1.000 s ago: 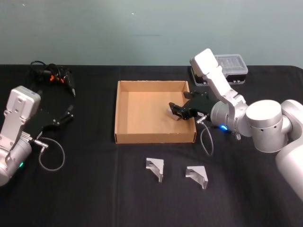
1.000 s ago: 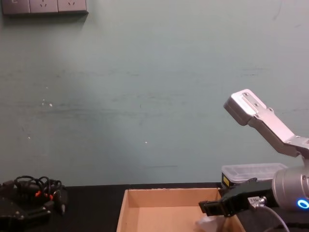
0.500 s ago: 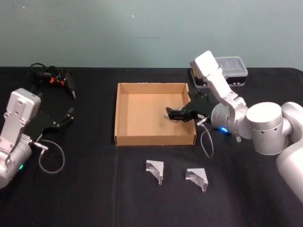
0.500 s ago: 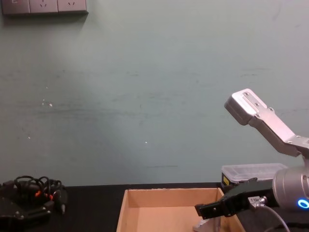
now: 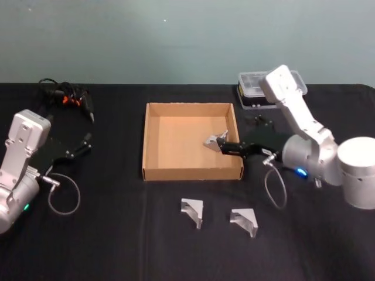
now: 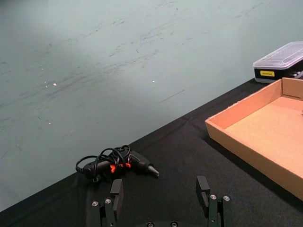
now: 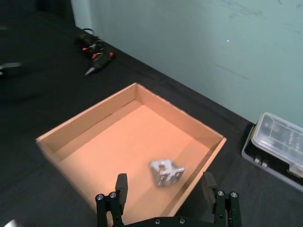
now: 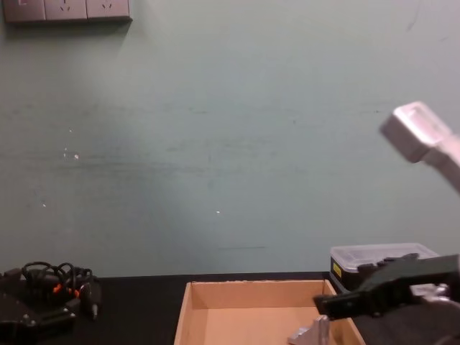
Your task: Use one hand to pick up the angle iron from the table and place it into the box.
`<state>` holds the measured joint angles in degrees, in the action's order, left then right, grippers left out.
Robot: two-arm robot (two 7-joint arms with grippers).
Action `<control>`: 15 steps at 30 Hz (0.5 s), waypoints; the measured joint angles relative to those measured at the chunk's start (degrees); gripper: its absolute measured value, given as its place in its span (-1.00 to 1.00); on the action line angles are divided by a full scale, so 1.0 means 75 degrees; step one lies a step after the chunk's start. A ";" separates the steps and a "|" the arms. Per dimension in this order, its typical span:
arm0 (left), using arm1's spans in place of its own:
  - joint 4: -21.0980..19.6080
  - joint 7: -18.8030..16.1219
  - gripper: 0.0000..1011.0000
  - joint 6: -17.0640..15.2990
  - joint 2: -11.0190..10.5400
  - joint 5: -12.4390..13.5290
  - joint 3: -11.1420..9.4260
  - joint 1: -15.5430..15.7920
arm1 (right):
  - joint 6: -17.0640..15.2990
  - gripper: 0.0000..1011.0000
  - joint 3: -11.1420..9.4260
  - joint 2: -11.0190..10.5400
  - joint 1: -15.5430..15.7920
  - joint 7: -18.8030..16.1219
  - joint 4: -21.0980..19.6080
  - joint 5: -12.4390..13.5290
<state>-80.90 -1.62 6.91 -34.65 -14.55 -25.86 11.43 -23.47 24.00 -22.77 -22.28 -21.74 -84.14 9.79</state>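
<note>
An angle iron (image 5: 214,141) lies on the floor of the tan box (image 5: 191,173), close to its right wall. My right gripper (image 5: 226,147) hovers just to the right of that piece over the right wall, open and holding nothing. In the right wrist view the angle iron (image 7: 166,172) sits free inside the box (image 7: 85,127), with the right gripper (image 7: 164,182) spread wide around it at a height. The chest view shows the same angle iron (image 8: 310,334) under the right gripper (image 8: 332,305). Two more angle irons (image 5: 192,209) (image 5: 244,220) rest on the black table (image 5: 117,234). My left gripper (image 5: 82,144) is parked at the left, open.
A clear-lidded plastic case (image 5: 258,88) stands behind the box's right corner. A black tool with coiled cable (image 5: 67,96) lies at the back left, also in the left wrist view as the tool (image 6: 118,163) ahead of the left gripper (image 6: 160,187).
The right gripper has let go of the angle iron, which now lies in the box. The right arm has drawn back to the right. The left arm has barely moved.
</note>
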 joint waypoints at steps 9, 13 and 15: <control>0.0000 0.0000 1.00 0.0000 0.0000 0.0000 0.0000 0.0000 | -0.0684 0.98 -0.0452 -0.1375 0.1252 -0.0757 -0.2021 0.0452; 0.0000 0.0000 1.00 0.0000 0.0000 0.0000 -0.0001 0.0000 | -0.0851 0.98 -0.0581 -0.1927 0.1645 -0.1014 -0.2494 0.0647; 0.0000 0.0000 1.00 0.0000 0.0000 0.0000 -0.0001 0.0000 | -0.0927 0.98 -0.0593 -0.2237 0.1863 -0.1115 -0.2740 0.0688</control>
<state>-80.90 -1.62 6.91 -34.65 -14.55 -25.86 11.43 -30.42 19.55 -39.55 -8.30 -30.10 -104.69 14.95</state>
